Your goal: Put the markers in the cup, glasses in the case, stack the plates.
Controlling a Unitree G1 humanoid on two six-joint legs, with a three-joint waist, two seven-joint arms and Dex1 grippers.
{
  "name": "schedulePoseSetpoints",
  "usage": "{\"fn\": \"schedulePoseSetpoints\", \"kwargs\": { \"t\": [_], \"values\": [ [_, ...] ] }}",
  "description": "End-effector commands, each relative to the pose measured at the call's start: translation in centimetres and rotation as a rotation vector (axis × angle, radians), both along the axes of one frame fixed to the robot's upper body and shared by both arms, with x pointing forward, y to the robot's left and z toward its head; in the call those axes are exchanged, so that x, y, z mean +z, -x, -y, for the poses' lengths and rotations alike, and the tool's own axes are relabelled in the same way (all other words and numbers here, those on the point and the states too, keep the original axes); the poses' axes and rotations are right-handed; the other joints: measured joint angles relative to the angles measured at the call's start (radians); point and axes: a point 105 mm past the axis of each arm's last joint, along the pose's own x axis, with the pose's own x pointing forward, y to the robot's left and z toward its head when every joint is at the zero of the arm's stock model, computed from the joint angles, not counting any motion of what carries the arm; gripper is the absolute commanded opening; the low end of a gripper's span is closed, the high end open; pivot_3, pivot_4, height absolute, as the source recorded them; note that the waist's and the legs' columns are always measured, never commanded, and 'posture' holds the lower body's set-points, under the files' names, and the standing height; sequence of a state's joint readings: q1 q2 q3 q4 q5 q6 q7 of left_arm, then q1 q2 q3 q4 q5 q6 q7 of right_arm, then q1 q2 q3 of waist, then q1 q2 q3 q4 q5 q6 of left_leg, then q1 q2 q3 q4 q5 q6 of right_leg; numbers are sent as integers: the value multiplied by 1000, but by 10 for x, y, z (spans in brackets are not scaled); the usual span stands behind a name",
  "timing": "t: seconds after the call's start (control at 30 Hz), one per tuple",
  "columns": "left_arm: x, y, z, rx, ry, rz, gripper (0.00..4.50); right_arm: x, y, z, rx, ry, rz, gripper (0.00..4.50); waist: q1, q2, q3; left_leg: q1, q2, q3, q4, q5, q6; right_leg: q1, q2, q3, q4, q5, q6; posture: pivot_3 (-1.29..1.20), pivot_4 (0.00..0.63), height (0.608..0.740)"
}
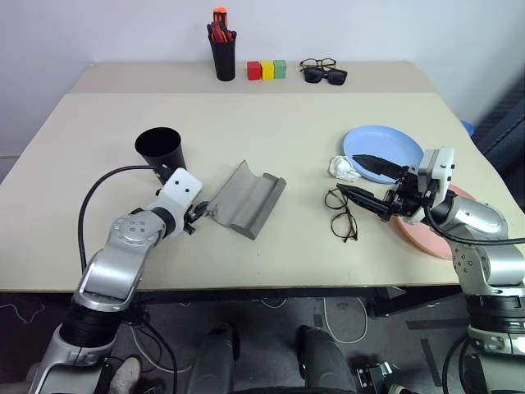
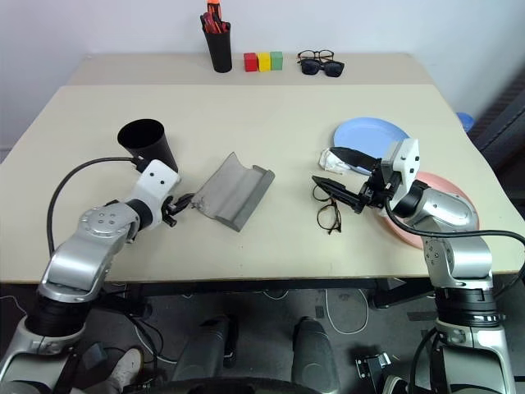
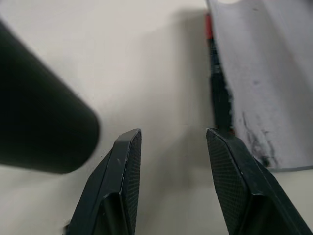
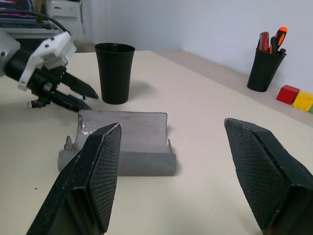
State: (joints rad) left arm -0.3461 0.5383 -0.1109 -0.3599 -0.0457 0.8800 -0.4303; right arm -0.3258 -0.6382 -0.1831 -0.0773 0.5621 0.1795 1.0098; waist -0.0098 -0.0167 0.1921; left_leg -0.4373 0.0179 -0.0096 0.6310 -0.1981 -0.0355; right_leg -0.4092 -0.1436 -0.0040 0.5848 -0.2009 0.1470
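While both claws stand open and hold nothing, the left gripper (image 1: pixel 195 217) hangs just beside the open case (image 1: pixel 246 199), the cup (image 1: pixel 161 148) close behind it. The right gripper (image 1: pixel 361 182) hovers above the glasses (image 1: pixel 342 213), the blue plate (image 1: pixel 384 151) and pink plate (image 1: pixel 428 232) alongside. The left wrist view adds a red-and-dark marker (image 3: pixel 215 83) lying along the case's edge, just ahead of its fingers (image 3: pixel 126 166).
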Motion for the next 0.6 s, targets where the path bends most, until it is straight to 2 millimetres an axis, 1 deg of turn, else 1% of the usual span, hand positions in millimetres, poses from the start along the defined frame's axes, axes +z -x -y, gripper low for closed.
{"fn": "schedulePoseSetpoints", "kwargs": {
  "t": [0.03, 0.17, 0.27, 0.47, 0.53, 0.6],
  "values": [
    [7, -5, 17, -57, 17, 23, 2089, 14, 5, -3, 5, -1, 62, 3421, 1, 0, 0, 0, 0, 0, 0, 0, 0, 0, 0, 0, 0, 0, 0, 0, 150, 740],
    [10, -12, 25, -74, 41, 17, 2089, 15, 5, -2, -4, 4, 63, 3421, 0, 0, 0, 0, 0, 0, 0, 0, 0, 0, 0, 0, 0, 0, 0, 0, 150, 740],
    [14, -15, 27, -71, 53, 5, 2089, 15, 6, -1, -11, 7, 63, 3421, -1, 0, 0, 0, 0, 0, 0, 0, 0, 0, 0, 0, 0, 0, 0, 0, 150, 740],
    [13, -17, 30, -48, 37, -67, 2089, 15, 8, 1, -25, 6, 63, 3421, -1, 0, 0, 0, 0, 0, 0, 0, 0, 0, 0, 0, 0, 0, 0, 0, 150, 740],
    [9, -18, 33, -31, 57, -128, 2089, 15, 8, 1, -27, 4, 64, 3421, -1, 0, 0, 0, 0, 0, 0, 0, 0, 0, 0, 0, 0, 0, 0, 0, 150, 740],
    [-1, -20, 34, -11, 44, -188, 2089, 15, 7, 1, -30, 2, 65, 3421, 0, 0, 0, 0, 0, 0, 0, 0, 0, 0, 0, 0, 0, 0, 0, 0, 150, 740]
  ]
}}
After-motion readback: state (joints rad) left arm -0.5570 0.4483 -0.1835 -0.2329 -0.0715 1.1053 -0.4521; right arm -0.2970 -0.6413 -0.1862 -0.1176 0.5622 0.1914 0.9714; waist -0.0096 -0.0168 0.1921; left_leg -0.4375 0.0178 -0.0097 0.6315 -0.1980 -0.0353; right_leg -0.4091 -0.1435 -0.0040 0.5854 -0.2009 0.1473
